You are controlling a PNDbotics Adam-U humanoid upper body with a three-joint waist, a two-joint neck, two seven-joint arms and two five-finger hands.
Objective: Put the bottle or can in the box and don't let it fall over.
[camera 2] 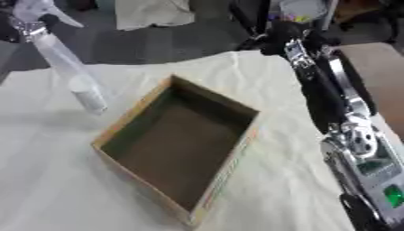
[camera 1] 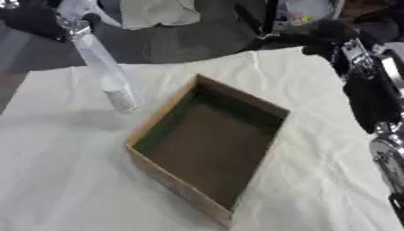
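- A clear spray bottle is seen tilted above the white cloth, its base low and just left of the box's far left wall, outside it.
- The bottle's top end is held by the left hand at the upper left corner, fingers wrapped about the trigger head.
- The open cardboard box is set askew on the cloth.
- The right hand is blurred at the table's far edge; its fingers cannot be made out.

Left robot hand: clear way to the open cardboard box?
Probably yes: the left robot hand holds the white spray bottle just left of the brown cardboard box, nothing between.
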